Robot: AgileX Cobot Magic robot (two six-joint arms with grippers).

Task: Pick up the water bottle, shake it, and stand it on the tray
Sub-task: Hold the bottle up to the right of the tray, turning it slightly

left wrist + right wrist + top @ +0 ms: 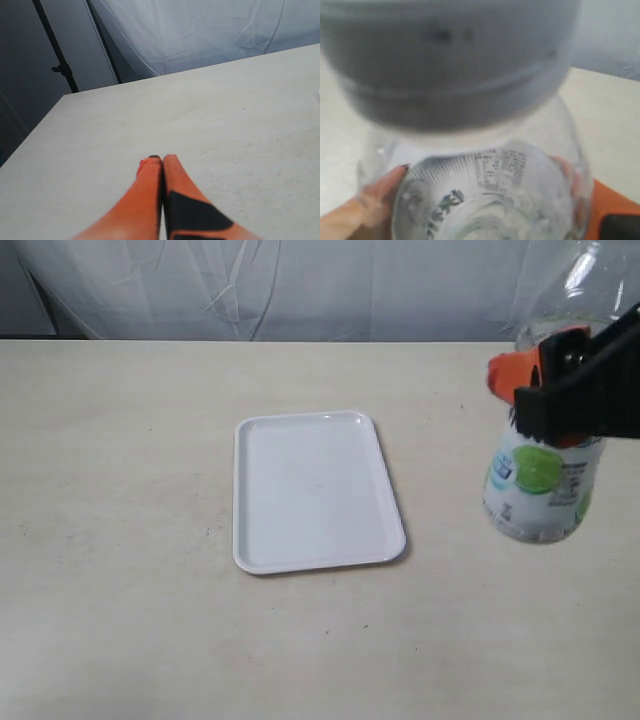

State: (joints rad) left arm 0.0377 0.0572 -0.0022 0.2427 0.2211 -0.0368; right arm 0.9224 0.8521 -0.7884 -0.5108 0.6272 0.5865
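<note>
Well to the left of the tray, out of the exterior view, the left gripper has its orange fingers pressed together on nothing, well above the bare table. By its wrist view it is far from the job. The tray itself lies flat and empty on the table with its long sides running away from the camera. To the right of the tray, clear of its rim, the water bottle is clamped in the right gripper, whose jaws close on the upper part of the label. The bottle looks raised off the table, though its base casts no shadow that would settle this. Its long axis stands close to upright, neck leaning a little away from the tray and base down. The right wrist view looks down past the blurred cap, with an orange finger showing through the clear plastic on either side. Since the bottle is already nearly upright, the placing should turn on carrying it sideways, leftward over the tray's near-right rim, then lowering it straight down. The right arm is plainly the nearer one.
</note>
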